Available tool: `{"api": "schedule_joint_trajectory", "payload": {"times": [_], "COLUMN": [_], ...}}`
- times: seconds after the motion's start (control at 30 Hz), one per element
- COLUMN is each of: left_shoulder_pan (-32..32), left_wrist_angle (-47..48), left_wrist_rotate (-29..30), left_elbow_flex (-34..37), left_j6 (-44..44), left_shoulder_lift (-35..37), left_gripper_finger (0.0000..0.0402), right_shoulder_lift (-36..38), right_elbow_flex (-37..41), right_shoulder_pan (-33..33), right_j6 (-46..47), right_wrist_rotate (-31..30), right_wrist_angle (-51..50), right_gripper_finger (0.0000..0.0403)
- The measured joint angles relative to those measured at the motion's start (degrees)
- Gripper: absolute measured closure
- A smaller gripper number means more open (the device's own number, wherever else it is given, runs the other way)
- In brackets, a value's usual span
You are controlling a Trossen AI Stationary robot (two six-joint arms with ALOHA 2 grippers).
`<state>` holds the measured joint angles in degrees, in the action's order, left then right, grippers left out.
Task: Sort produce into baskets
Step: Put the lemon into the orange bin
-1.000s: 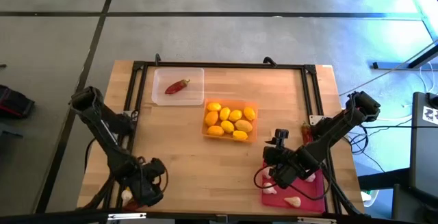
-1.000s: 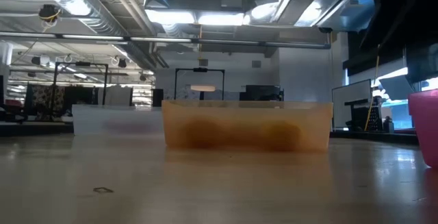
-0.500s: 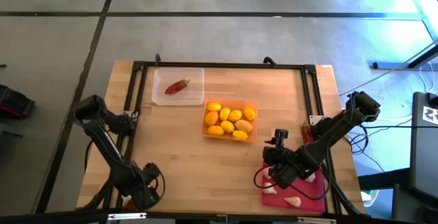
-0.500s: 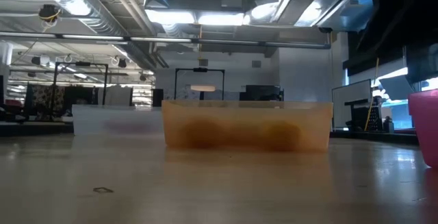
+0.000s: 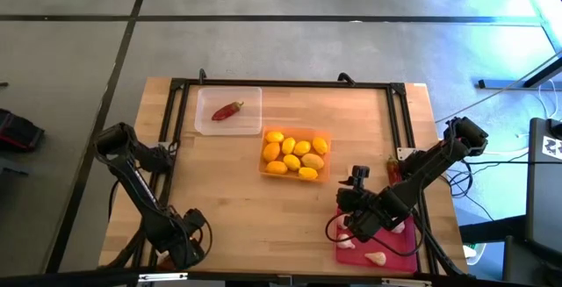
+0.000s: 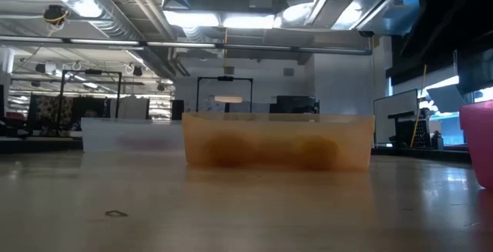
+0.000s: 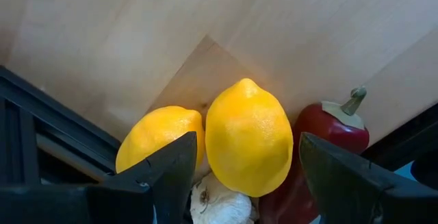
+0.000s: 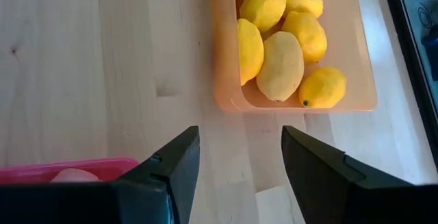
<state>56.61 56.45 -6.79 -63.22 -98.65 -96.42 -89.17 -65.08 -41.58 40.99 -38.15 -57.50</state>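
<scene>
We see the left gripper (image 5: 180, 250) low at the table's near left corner, jaws apart around a lemon (image 7: 249, 136), with a second lemon (image 7: 161, 138), a chili (image 7: 330, 129) and garlic (image 7: 220, 198) beside it. The right gripper (image 5: 349, 223) hovers with jaws apart and empty by the red tray (image 5: 406, 241). More lemons fill the orange tray (image 5: 263, 162); another chili lies in the clear tray (image 5: 205, 118) far left.

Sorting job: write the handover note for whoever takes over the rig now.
Left gripper: part open, poised over a lemon in the unsorted pile at the table's near-left corner, beside another lemon, a garlic bulb and a chili.
Right gripper: part open, empty, beside the red tray.
Done: lemons in orange tray, one chili in clear tray, garlic in red tray.
Left: the corner pile and the chili behind the red tray.
</scene>
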Motion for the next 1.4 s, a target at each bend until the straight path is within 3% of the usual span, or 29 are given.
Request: {"api": "schedule_joint_trajectory", "payload": {"times": [0.3,0.57,0.87,1.07,1.2,1.4], "left_shoulder_pan": [-0.01,-0.07,-1.17,-3.94,-6.09,-10.2], "left_wrist_angle": [-1.1,-7.91,-7.62,-7.54,-6.87,-2.34], "left_wrist_rotate": [0.03,-1.89,-2.96,-2.68,-0.28,9.51], "left_elbow_flex": [1.2,5.8,6.67,5.6,4.47,2.95], "left_j6": [-0.59,0.19,3.9,9.87,13.85,21.52], "left_shoulder_lift": [0.0,-0.02,0.22,1.37,3.67,8.26], "left_gripper_finger": [0.015,0.0152,0.0223,0.0232,0.0231,0.023], "right_shoulder_lift": [0.0,0.0,0.0,0.0,0.0,0.0], "right_elbow_flex": [0.0,0.0,0.0,0.0,0.0,0.0], "right_shoulder_pan": [0.0,0.0,0.0,0.0,0.0,-0.02], "right_j6": [-0.5,-0.48,-0.44,-0.37,-0.35,-0.35], "right_wrist_rotate": [0.0,0.0,0.0,0.01,0.2,1.23], "right_wrist_angle": [0.55,0.55,0.64,0.91,0.9,0.92], "right_gripper_finger": [0.0205,0.0205,0.0205,0.0205,0.0205,0.0205]}}
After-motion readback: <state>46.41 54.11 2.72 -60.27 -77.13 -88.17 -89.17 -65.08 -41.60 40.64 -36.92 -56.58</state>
